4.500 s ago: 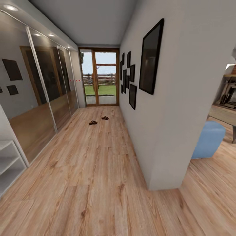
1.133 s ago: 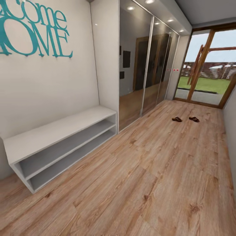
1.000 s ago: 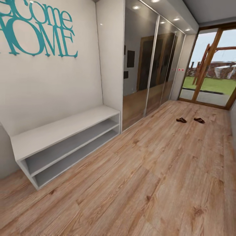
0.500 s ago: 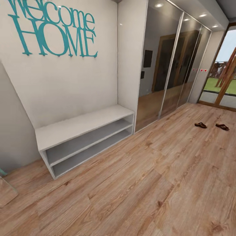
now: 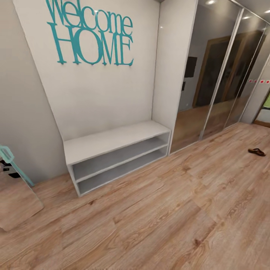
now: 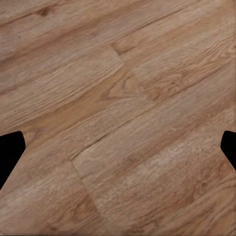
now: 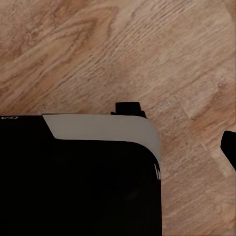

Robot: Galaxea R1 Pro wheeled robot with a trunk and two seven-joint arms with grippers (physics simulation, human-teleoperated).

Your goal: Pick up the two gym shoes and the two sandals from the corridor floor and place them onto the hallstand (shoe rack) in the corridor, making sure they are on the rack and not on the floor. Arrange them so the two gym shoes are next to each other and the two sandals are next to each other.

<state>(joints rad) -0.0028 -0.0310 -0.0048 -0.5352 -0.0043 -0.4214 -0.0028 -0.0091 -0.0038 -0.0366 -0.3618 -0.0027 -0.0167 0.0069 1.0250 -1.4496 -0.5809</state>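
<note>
One dark brown sandal (image 5: 257,151) lies on the wood-plank corridor floor (image 5: 157,210) at the far right of the head view; the other sandal and both gym shoes are out of view. A low pale two-tier shelf unit (image 5: 112,140) stands against a tall white panel lettered "Welcome HOME" (image 5: 93,35); no upper shelves show, so I cannot tell whether it is the hallstand. My left gripper (image 6: 118,150) hangs open over bare floor, its black fingertips (image 6: 10,152) at the picture's edges. In the right wrist view one fingertip (image 7: 230,150) sits far out, beside a black body part (image 7: 73,182).
Mirrored sliding wardrobe doors (image 5: 221,75) run along the wall right of the shelf unit. A teal-framed mirror (image 5: 15,195) leans at the far left. Open floor stretches between me and the shelf unit.
The camera has swung left, so everything has slid rightward in the picture. The shelf unit now sits near the middle, and one sandal has passed out of the right edge.
</note>
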